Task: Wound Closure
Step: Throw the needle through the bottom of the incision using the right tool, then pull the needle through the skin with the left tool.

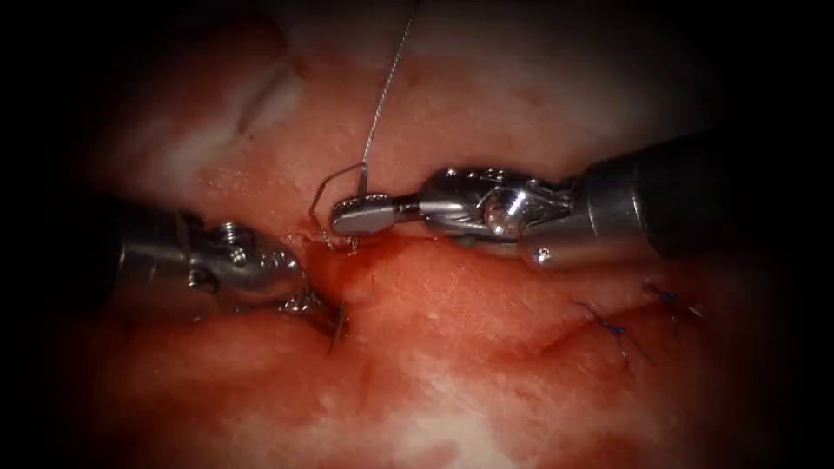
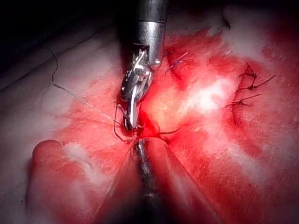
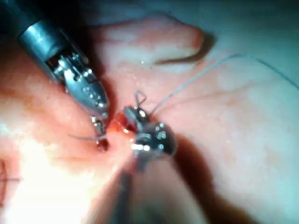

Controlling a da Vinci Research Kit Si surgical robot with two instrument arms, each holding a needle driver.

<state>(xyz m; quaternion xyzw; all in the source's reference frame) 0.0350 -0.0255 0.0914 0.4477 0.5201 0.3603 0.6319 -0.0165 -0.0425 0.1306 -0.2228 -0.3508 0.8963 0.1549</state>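
Note:
My right tool (image 1: 347,217) reaches in from the right, its jaws shut on the pale thread (image 1: 382,95). The thread climbs out of the top of the endoscope view. A small loop of thread (image 1: 323,193) curls round the jaw tip and drops into the cut (image 1: 340,252). In the left wrist view the same tool (image 2: 128,122) meets the thread (image 2: 79,99) just over the cut. My left tool (image 1: 334,320) comes from the left, its tip pressed to the tissue (image 1: 452,347) at the cut. Its jaws (image 3: 99,140) look shut on the curved needle.
Red fluid (image 1: 391,260) wets the tissue around the cut. Finished stitches with dark cut ends (image 1: 612,330) lie to the right, seen too in the left wrist view (image 2: 245,88). A raised fold of tissue (image 3: 163,37) lies beyond the tools.

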